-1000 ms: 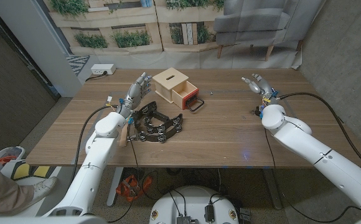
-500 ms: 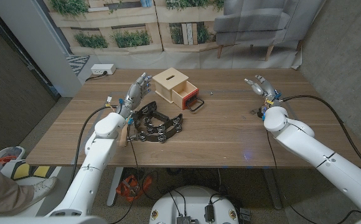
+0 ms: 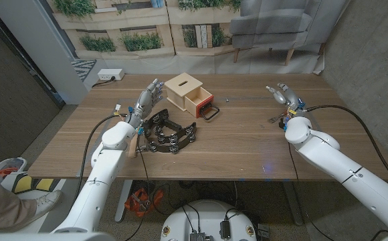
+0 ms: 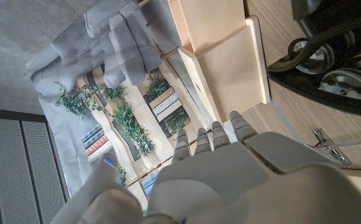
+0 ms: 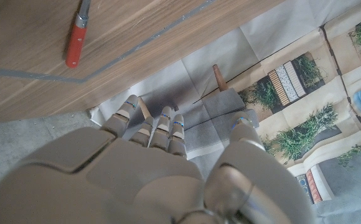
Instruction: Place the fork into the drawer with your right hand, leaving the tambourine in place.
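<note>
The fork [image 5: 76, 42] has a red handle and lies on the table just past my right hand's fingers; in the head view a dark bit of the fork [image 3: 275, 120] shows beside my right wrist. My right hand [image 3: 284, 94] hovers at the table's far right, fingers apart, holding nothing. The wooden box [image 3: 184, 88] stands at the back middle, its red-fronted drawer [image 3: 205, 105] pulled out. A black tambourine [image 3: 170, 134] lies in front of the box, also seen as the tambourine [image 4: 333, 56] from the left wrist. My left hand [image 3: 147, 98] is raised beside it, fingers spread, empty.
A small dark object [image 3: 227, 100] lies right of the drawer. A white power strip [image 3: 110, 75] sits on the table at the back left corner. The table's right edge [image 3: 354, 134] runs close to my right arm. Black cables trail along both arms.
My right hand and forearm have drifted a little to the right. The left hand, tambourine and box have not moved.
</note>
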